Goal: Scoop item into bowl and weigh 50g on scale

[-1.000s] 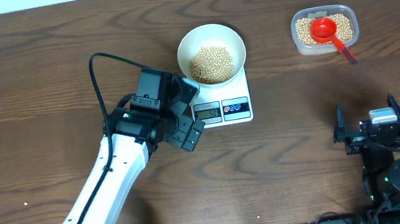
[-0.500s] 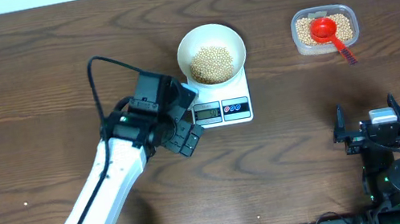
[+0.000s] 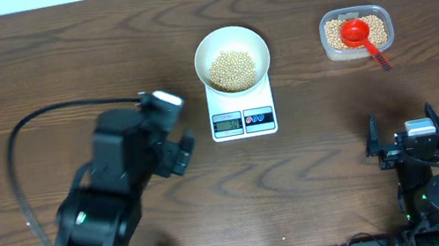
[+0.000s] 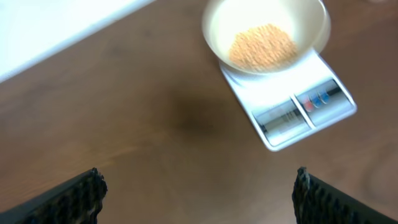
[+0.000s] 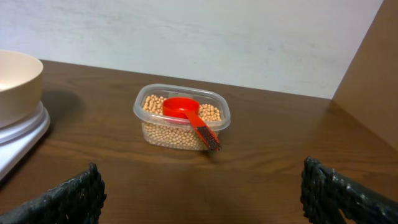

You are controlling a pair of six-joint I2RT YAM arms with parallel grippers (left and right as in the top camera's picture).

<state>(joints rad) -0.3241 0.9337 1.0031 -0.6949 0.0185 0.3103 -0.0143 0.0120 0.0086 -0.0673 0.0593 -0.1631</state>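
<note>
Where the bowl (image 3: 232, 58) sits on the scale (image 3: 241, 104), its display (image 3: 227, 123) is readable.

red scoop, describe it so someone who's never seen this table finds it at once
On the dark wooden table, look right of the white scale to the clear plastic tub of pale beans. The red scoop lies on those beans, its handle poking over the tub's near rim; nothing else there is a bright red tool.
</note>
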